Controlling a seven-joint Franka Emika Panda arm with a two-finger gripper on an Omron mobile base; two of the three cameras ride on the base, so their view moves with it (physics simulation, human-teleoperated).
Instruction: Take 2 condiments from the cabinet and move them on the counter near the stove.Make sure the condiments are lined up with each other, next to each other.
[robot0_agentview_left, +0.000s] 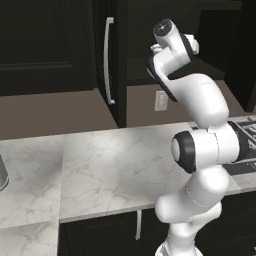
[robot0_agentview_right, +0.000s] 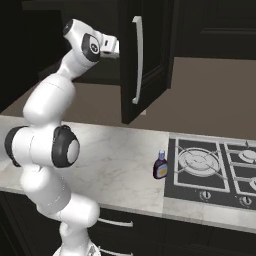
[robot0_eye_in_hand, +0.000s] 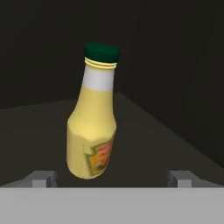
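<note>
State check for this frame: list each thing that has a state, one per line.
Cabinet door: swung open.
Yellow bottle: standing on the cabinet shelf, cap on, not gripped.
Dark bottle: upright on the counter beside the stove, cap on.
Claw: open, fingertips either side of the yellow bottle.

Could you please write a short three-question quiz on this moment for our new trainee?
1. True or false: the dark bottle already stands on the counter beside the stove.
2. Which bottle stands in front of the hand inside the cabinet? A) a red one with a white cap B) the yellow bottle with a green cap C) a clear one with no cap
3. Fill in: the hand's fingers stand ____, one on each side of the yellow bottle.

Key: 1 true; 2 B; 3 open.
</note>
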